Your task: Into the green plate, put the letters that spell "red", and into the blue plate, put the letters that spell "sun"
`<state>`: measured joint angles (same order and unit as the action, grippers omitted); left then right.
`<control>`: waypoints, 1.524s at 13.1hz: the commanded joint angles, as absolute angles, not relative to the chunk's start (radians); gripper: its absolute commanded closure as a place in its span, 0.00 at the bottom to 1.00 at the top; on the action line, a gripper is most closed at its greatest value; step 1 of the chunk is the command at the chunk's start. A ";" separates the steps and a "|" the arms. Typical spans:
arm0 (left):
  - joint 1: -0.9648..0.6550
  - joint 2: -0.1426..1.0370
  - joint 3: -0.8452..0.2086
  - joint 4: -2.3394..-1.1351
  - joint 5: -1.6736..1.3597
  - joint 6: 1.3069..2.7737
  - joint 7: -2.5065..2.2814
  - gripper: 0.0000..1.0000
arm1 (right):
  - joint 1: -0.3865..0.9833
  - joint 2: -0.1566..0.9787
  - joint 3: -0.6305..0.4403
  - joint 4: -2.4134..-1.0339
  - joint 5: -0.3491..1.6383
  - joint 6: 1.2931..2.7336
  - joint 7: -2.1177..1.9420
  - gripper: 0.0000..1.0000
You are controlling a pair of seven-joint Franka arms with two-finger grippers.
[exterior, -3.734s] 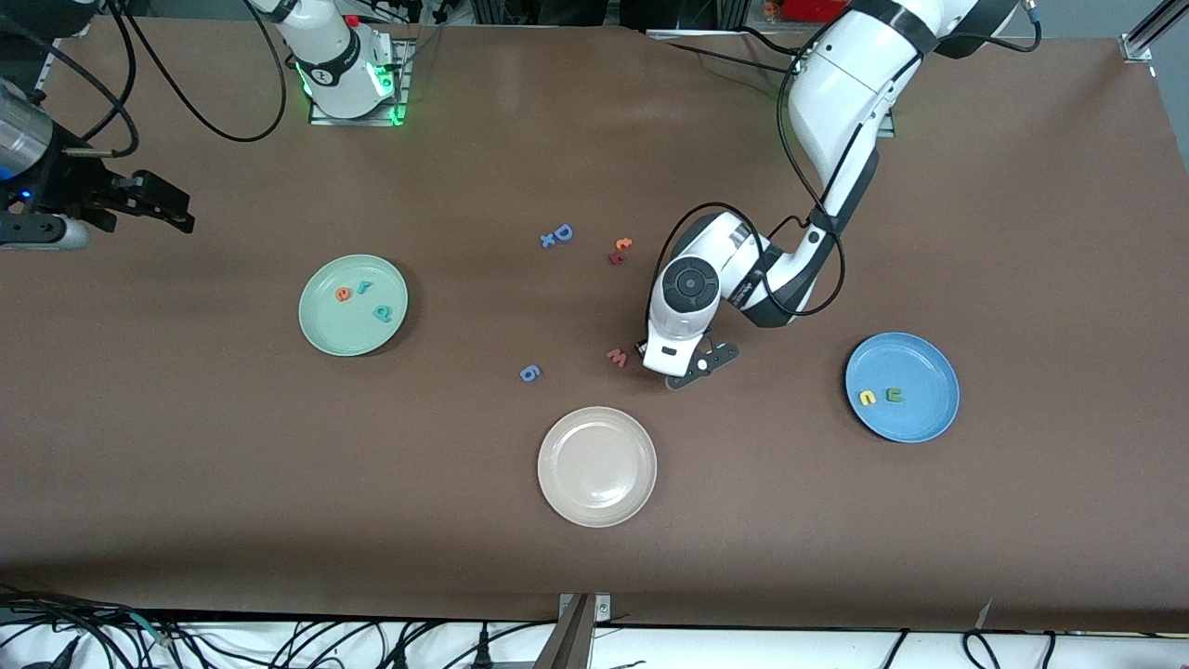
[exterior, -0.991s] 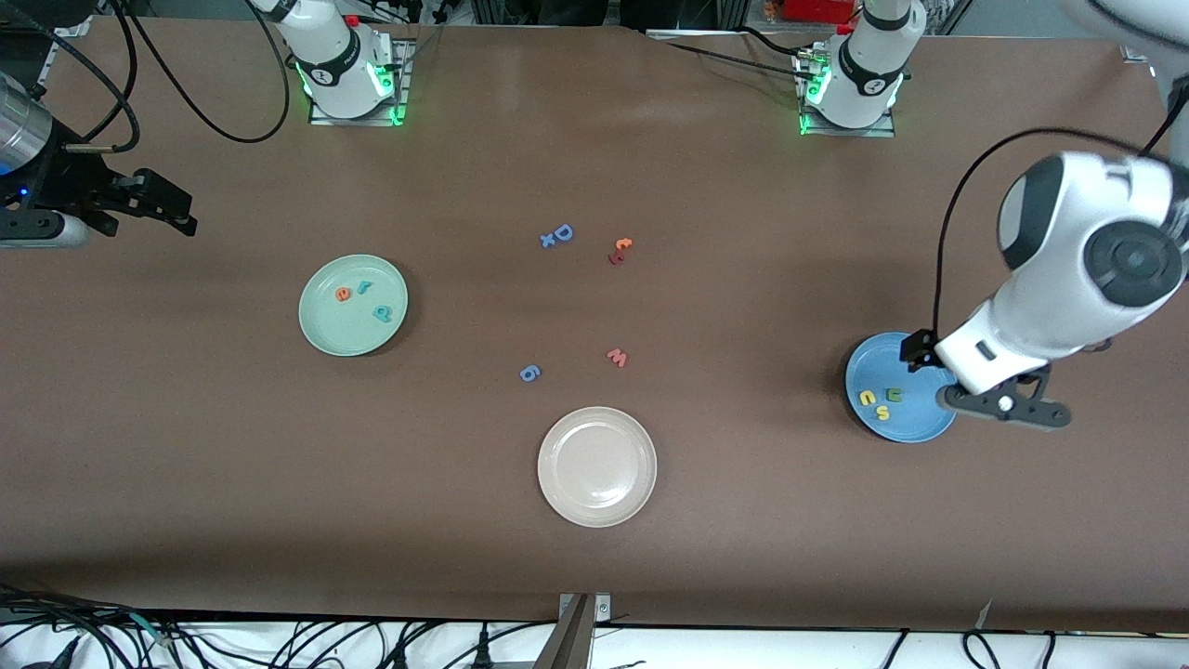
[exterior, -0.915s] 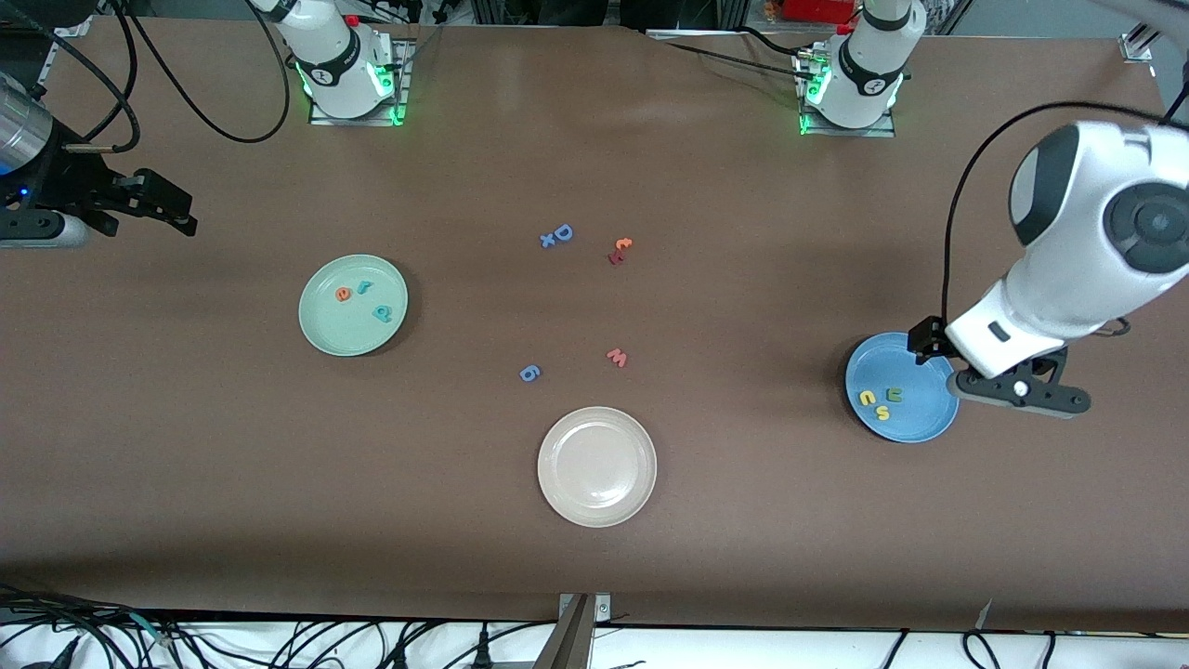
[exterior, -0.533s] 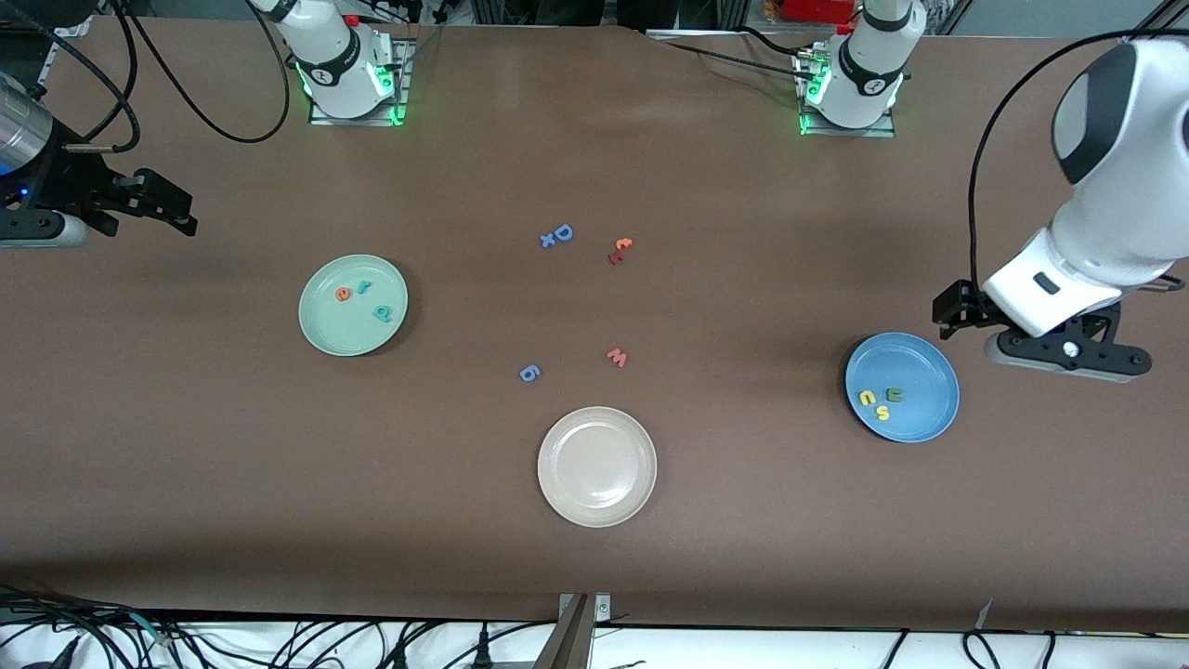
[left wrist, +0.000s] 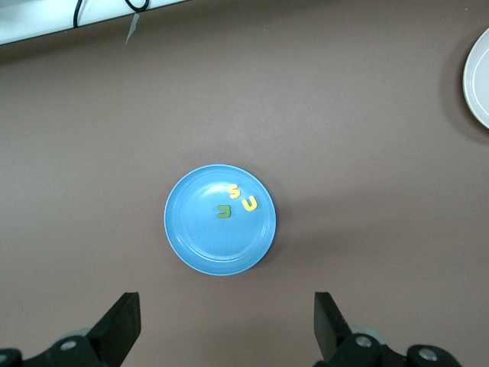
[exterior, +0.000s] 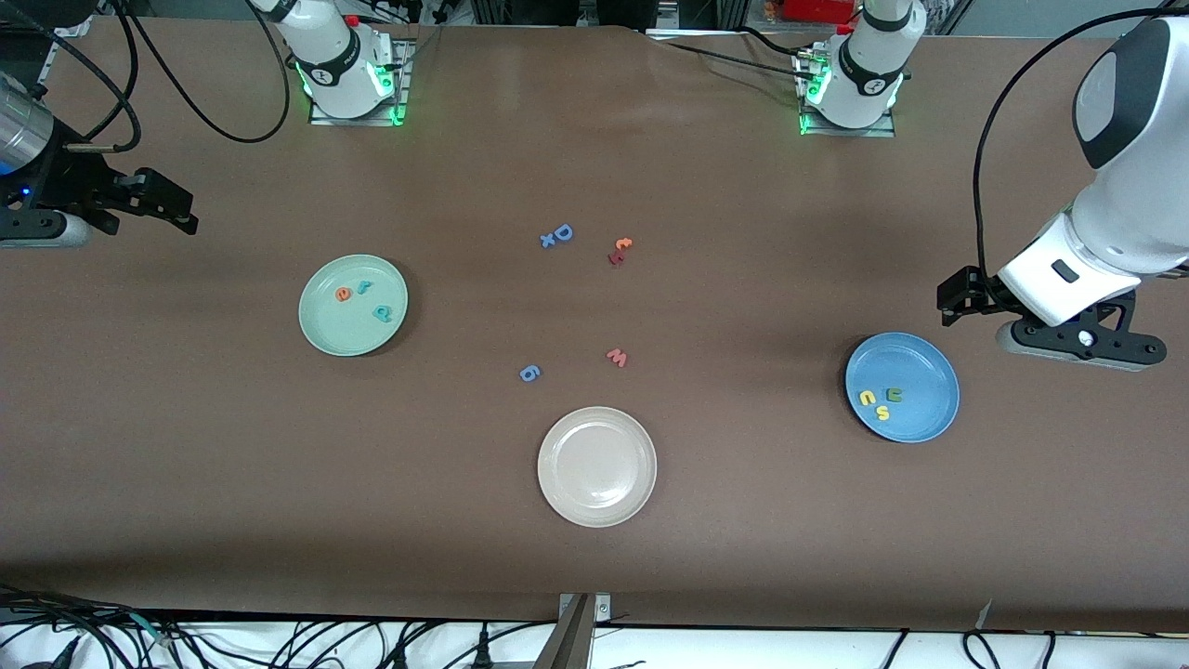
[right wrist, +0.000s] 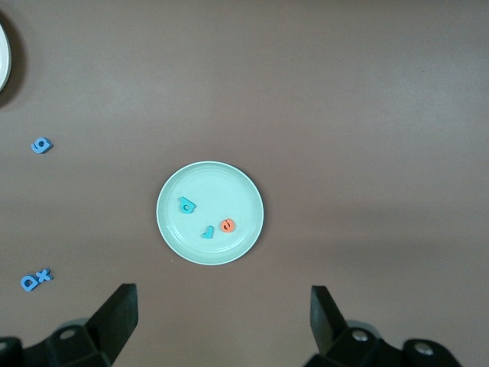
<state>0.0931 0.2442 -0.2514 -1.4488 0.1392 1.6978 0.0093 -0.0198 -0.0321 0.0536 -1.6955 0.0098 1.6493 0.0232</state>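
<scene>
The green plate (exterior: pixel 325 325) holds the letters that spell "red": orange e (exterior: pixel 343 294), teal r (exterior: pixel 362 288) and teal d (exterior: pixel 382 313). The right wrist view shows them too, e (right wrist: pixel 228 225), r (right wrist: pixel 207 232), d (right wrist: pixel 187 205). The blue plate (exterior: pixel 924 372) holds the letters that spell "sun": yellow s (exterior: pixel 881 413), green u (exterior: pixel 894 393), yellow n (exterior: pixel 867 398). My left gripper (exterior: pixel 971 302) hangs open and empty high over bare table beside the blue plate (left wrist: pixel 206 245). My right gripper (exterior: pixel 172 209) waits open and empty at the right arm's end, looking down on the green plate (right wrist: pixel 229 183).
An empty cream-white plate (exterior: pixel 597 466) lies nearest the front camera. Loose letters lie mid-table: a blue D with an x (exterior: pixel 557 234), a red-orange pair (exterior: pixel 620 249), a pink w (exterior: pixel 617 357) and a blue g shape (exterior: pixel 529 373).
The left arm carried the yellow s from mid-table to the blue plate, left it there, then rose and drew off toward its own end. The right arm has not moved.
</scene>
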 commanded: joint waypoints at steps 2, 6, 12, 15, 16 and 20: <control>0.097 0.242 -0.250 -1.437 0.112 1.678 0.023 0.00 | -0.034 -0.041 0.064 -1.697 0.018 1.640 0.011 0.00; 0.097 0.244 -0.250 -1.436 0.110 1.678 0.023 0.00 | -0.034 -0.040 0.064 -1.697 0.015 1.641 0.011 0.00; 0.107 0.244 -0.244 -1.436 0.074 1.677 0.023 0.00 | -0.032 -0.046 0.066 -1.701 0.015 1.637 0.017 0.00; 0.112 0.245 -0.244 -1.436 0.072 1.678 0.023 0.00 | -0.034 -0.040 0.064 -1.695 0.015 1.640 0.011 0.00; 0.112 0.245 -0.244 -1.436 0.063 1.678 0.023 0.00 | -0.034 -0.040 0.064 -1.695 0.015 1.640 0.011 0.00; 0.126 0.245 -0.244 -1.436 0.049 1.678 0.023 0.00 | -0.034 -0.040 0.064 -1.695 0.015 1.640 0.012 0.00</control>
